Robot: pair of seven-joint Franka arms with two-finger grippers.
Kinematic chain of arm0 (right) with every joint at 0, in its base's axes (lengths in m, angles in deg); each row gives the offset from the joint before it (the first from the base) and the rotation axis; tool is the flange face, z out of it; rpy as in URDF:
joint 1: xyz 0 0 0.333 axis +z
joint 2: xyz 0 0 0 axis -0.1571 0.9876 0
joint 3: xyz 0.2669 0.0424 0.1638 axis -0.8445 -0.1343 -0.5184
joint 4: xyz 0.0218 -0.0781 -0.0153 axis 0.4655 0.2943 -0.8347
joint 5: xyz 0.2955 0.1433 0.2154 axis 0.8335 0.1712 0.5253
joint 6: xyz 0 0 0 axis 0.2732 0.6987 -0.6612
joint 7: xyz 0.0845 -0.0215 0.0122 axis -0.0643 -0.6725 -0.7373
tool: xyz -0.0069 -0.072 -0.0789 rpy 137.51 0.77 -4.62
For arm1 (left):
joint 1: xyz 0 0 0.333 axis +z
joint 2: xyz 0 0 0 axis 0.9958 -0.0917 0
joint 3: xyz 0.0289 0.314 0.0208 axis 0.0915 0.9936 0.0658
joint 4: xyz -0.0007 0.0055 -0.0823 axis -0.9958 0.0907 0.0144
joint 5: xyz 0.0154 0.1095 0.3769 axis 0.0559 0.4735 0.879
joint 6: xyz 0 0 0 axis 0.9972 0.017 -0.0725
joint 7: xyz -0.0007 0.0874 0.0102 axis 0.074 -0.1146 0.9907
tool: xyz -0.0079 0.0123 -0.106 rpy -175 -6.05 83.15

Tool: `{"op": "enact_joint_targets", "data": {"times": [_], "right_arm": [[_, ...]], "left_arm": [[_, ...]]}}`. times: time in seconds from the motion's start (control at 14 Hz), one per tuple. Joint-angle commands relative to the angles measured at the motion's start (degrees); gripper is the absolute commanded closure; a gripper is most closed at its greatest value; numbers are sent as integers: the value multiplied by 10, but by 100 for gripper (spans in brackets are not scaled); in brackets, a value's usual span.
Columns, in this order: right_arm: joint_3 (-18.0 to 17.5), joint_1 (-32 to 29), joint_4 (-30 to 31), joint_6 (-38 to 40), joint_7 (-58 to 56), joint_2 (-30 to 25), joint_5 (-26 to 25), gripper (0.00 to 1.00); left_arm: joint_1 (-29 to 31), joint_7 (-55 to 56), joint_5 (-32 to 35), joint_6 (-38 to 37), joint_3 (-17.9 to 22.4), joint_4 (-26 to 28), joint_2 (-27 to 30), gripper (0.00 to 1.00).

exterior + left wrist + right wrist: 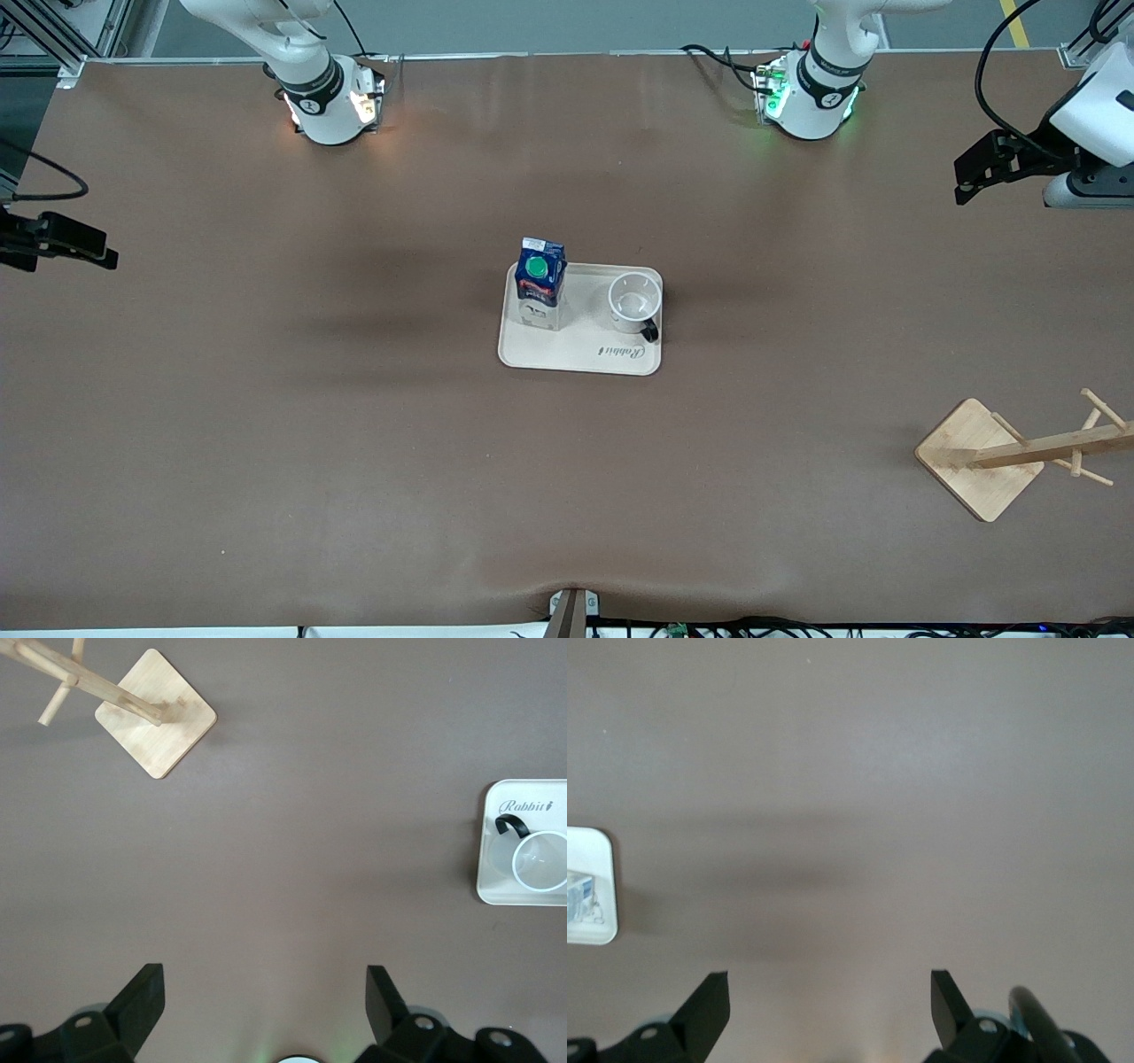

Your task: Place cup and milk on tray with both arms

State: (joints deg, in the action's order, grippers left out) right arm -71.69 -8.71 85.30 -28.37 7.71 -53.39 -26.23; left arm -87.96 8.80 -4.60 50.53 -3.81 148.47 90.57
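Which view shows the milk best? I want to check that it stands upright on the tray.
The front view: the milk stands upright on the tray, whole, green cap visible. The right wrist view catches only a sliver of its printed side at the frame edge. The left wrist view misses it.

The front camera looks down from high across the table; both wrist cameras look down, sharing the tray (580,354).

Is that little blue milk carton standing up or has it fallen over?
Upright: the milk carton stands on the tray, its green cap on top.
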Motion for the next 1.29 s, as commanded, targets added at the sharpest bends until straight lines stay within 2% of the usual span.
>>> {"op": "enact_joint_targets", "data": {"times": [0.0,0.14,0.36,0.5,1.21], "right_arm": [[-13,-14,179,-66,-8,-120,-23,0],[-13,-22,176,-51,-6,-117,-51,0],[-14,-29,84,-28,-10,-86,-49,0],[-17,-25,52,-7,-9,-78,-51,0],[-16,-30,51,37,-3,-78,8,0]], "left_arm": [[-1,-9,-16,-2,2,3,11,0],[-1,-9,-16,-2,3,3,11,0],[0,-9,-16,-2,3,3,11,0],[-1,-8,-15,-2,3,2,11,0],[0,-10,-12,-6,3,1,15,0]]}}
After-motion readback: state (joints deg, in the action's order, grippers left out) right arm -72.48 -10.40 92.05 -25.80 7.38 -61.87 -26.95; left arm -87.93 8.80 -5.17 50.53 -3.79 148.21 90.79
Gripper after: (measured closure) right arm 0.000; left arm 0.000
